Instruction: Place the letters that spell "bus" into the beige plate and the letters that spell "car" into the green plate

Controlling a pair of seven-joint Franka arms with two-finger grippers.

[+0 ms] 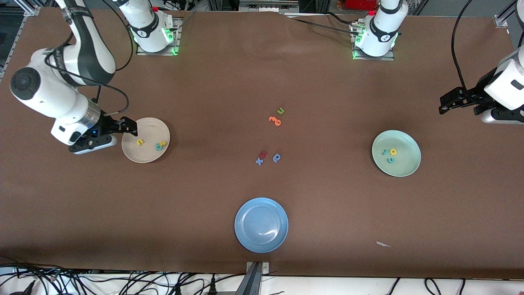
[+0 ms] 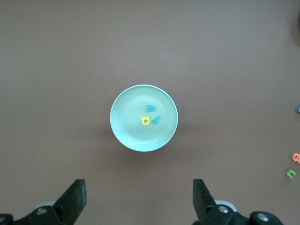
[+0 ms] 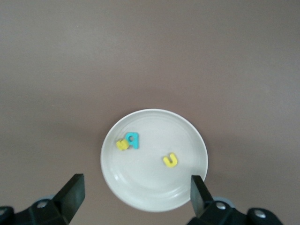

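The beige plate [image 1: 149, 128] lies toward the right arm's end of the table. It holds a yellow "u" [image 3: 170, 160], a teal "b" [image 3: 133, 139] and a yellow "s" [image 3: 122, 145] that touches the "b". My right gripper [image 1: 129, 126] hangs open and empty over that plate's rim [image 3: 154, 187]. The green plate [image 1: 405, 143] lies toward the left arm's end and holds a teal "c" [image 2: 149, 108], a yellow "a" [image 2: 145, 121] and a teal "r" [image 2: 156, 120]. My left gripper [image 1: 448, 104] is open and empty, with the green plate [image 2: 129, 122] centred in its wrist view.
Loose letters lie mid-table: an olive-green "u" [image 1: 280, 110], an orange one [image 1: 275, 121], a red one [image 1: 264, 154], a blue "x" [image 1: 259, 161] and a blue "a"-like one [image 1: 276, 157]. A blue plate [image 1: 261, 224] sits nearer the front camera. A white scrap [image 1: 383, 244] lies near the front edge.
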